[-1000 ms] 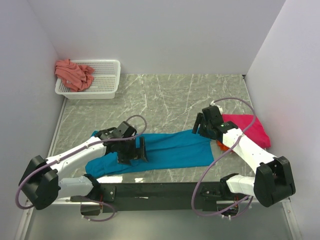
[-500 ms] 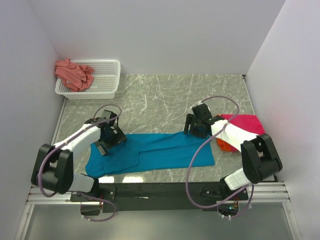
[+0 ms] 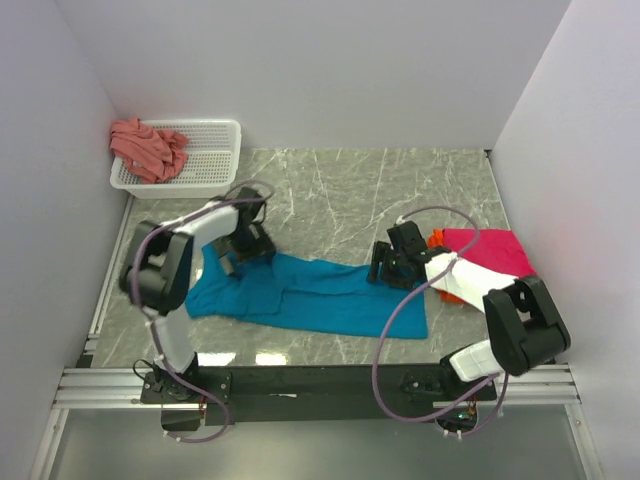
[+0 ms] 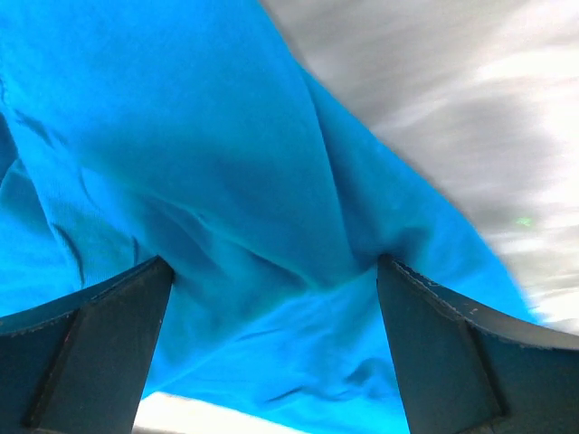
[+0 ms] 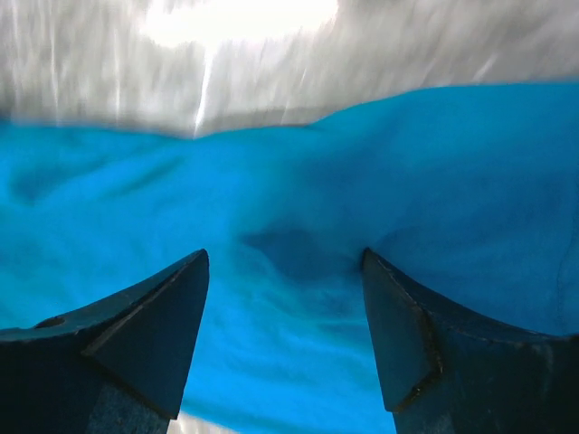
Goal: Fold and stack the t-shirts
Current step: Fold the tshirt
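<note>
grey marble counter (image 3: 340, 180) carries a teal-blue soft cloth t-shirt (image 3: 320, 300) spread along its near edge. left arm has swung from the shirt's near side to its far side. left end effector (image 3: 238, 255) and right end effector (image 3: 382, 268) press down, fingers apart, cloth bunching between, likely poised to pinch for a fold.
</note>
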`<state>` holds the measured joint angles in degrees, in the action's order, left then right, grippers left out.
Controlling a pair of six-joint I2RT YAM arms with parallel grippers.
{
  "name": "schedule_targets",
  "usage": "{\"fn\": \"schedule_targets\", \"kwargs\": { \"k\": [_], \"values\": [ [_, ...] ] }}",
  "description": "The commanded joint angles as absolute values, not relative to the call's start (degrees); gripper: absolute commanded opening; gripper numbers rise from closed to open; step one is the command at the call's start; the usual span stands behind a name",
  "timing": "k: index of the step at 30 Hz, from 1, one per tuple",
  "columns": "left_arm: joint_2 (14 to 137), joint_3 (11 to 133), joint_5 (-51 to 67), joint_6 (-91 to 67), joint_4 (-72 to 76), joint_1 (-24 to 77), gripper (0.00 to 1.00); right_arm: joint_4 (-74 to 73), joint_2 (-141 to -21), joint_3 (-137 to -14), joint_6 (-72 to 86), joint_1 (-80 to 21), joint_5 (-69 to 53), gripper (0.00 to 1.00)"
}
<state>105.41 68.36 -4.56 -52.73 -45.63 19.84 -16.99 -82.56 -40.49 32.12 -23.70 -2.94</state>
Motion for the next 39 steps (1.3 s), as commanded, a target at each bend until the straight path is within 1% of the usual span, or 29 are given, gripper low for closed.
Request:
{"fn": "schedule_targets", "kwargs": {
  "k": [1,2,3,5,6,8,9,11,12,13,14,16,18,20,22,24,27,29,32,35,37,39],
  "values": [
    [116.61,80.21,-5.44,-49.40,-31.37,25.47,0.99,-21.53,-77.72,-34.47,33.48,-26.54,-8.25,0.75],
    [119.07,83.90,-5.71,-48.00,-31.99,26.27,0.99,-21.97,-76.65,-33.67,34.36,-27.59,-8.70,0.75],
    [124.31,91.51,-5.97,-47.81,-34.17,27.41,0.99,-22.49,-75.51,-32.88,34.71,-29.42,-9.48,0.75],
    [129.61,98.84,-4.76,-47.03,-35.76,28.30,0.99,-23.64,-72.34,-30.94,36.64,-31.98,-11.68,0.75],
    [134.42,105.40,-3.88,-46.67,-36.47,28.91,0.99,-23.47,-71.29,-30.33,37.17,-33.30,-12.91,0.75],
    [141.28,111.33,-1.24,-46.41,-36.65,29.35,1.00,-22.59,-69.35,-29.09,38.92,-38.39,-16.50,0.75],
    [143.59,117.97,-0.53,-46.32,-37.09,29.44,0.99,-21.72,-69.08,-28.83,39.46,-40.50,-17.83,0.75],
    [150.16,125.82,2.01,-45.88,-39.19,29.44,0.99,-18.56,-69.95,-29.09,40.08,-45.07,-20.47,0.75],
    [151.94,132.04,2.80,-45.97,-39.20,29.44,1.00,-17.24,-70.83,-29.53,40.17,-46.39,-22.74,0.75],
    [153.18,133.93,3.94,-45.79,-38.16,29.36,0.99,-14.70,-73.36,-31.01,39.82,-49.02,-24.07,0.75],
    [154.06,135.08,4.91,-46.57,-34.93,29.27,0.99,-13.63,-74.87,-31.90,38.94,-50.09,-25.21,0.75],
    [154.34,133.69,5.36,-47.54,-29.47,29.18,1.00,-10.74,-79.68,-34.96,38.06,-52.37,-28.20,0.75],
    [153.99,131.84,2.13,-49.65,-23.57,29.09,0.99,-10.11,-82.95,-38.56,36.65,-55.27,-29.79,0.75],
    [155.12,133.49,0.97,-51.41,-22.50,28.74,0.99,-11.86,-86.91,-41.12,34.99,-57.03,-29.62,0.75],
    [158.89,140.07,0.18,-52.03,-24.69,28.30,1.00,-14.14,-88.15,-43.75,34.02,-57.13,-27.96,0.74],
    [160.31,141.68,-2.45,-53.69,-24.01,27.34,0.99,-15.02,-87.81,-44.73,33.66,-57.13,-26.81,0.74],
    [159.00,137.39,-3.25,-56.59,-19.96,25.67,0.99,-16.96,-86.31,-46.31,34.10,-57.13,-22.86,0.75],
    [160.30,139.03,-6.49,-58.43,-21.35,25.23,0.99,-18.80,-84.56,-47.63,34.80,-57.13,-18.58,0.76],
    [161.02,142.82,-10.17,-60.45,-23.90,24.61,0.99,-20.21,-81.40,-48.95,35.94,-57.04,-16.00,0.76],
    [158.56,140.72,-11.86,-62.57,-22.86,23.91,0.99,-20.39,-77.53,-48.87,37.26,-56.95,-14.51,0.77],
    [156.45,140.18,-13.00,-62.31,-22.24,23.56,0.99,-21.00,-74.20,-48.34,38.84,-57.04,-11.09,0.77],
    [154.52,140.54,-13.54,-61.44,-21.28,23.38,0.99,-21.36,-71.73,-47.38,40.68,-57.04,-7.84,0.79]
  ]
}}
